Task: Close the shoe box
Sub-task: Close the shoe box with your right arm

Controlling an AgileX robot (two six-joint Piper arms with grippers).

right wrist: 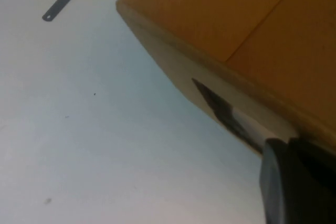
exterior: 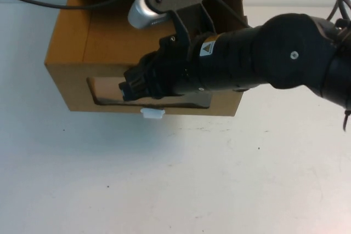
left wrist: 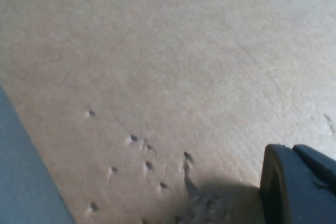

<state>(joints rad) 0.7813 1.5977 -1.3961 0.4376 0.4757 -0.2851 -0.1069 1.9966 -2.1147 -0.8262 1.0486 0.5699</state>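
Right gripper [exterior: 127, 89] pressed at shoe box [exterior: 68, 53] window; left gripper [left wrist: 296, 184] against bare cardboard. Jaws' state impossible to tell on either.
Could slip into window or skew drawer on desk [exterior: 175, 179], jamming it.

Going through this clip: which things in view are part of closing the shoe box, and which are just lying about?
Part of the job:
- shoe box, its drawer pulled out toward the robot
- white pull tab below the window
- right hand, at the drawer's front panel
- left hand, over plain cardboard

Lying about:
- black cable over the back of the box
- white table
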